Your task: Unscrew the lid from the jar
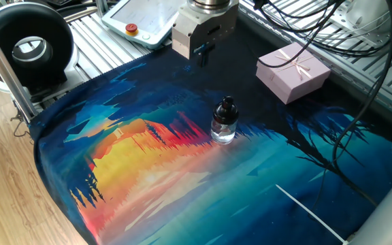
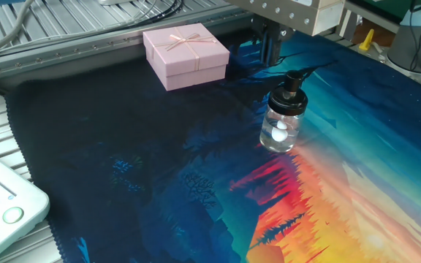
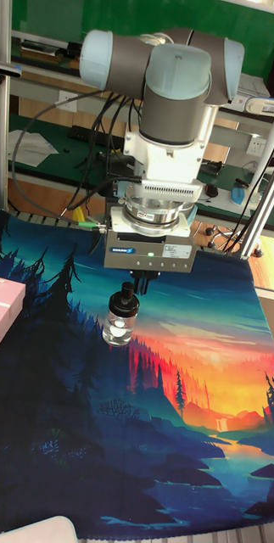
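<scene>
Jar upright mid-mat, lid on it. My gripper above and behind; gift box off beside.
</scene>
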Available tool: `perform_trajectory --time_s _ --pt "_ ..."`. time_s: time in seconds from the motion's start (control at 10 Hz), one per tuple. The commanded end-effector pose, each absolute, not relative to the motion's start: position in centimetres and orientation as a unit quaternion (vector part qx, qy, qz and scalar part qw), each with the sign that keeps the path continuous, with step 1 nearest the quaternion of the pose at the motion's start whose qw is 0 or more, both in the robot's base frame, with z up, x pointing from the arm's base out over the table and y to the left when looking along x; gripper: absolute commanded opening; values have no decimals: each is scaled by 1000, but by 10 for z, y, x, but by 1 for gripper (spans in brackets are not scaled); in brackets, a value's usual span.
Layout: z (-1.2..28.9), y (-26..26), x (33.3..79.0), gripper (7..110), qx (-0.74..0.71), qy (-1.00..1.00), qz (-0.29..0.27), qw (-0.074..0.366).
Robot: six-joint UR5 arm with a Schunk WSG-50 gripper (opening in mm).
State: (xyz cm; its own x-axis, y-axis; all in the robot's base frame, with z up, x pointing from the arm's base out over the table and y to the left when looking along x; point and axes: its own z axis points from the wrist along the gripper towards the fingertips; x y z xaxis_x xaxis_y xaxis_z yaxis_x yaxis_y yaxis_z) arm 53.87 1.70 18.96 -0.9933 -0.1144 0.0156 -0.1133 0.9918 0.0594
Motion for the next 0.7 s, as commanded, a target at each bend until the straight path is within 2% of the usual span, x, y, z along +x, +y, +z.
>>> perform_trajectory --time_s 0.0,0.6 --pt "190 14 540 7 90 -996 -24 7" --pt "190 12 540 7 144 -989 -21 6"
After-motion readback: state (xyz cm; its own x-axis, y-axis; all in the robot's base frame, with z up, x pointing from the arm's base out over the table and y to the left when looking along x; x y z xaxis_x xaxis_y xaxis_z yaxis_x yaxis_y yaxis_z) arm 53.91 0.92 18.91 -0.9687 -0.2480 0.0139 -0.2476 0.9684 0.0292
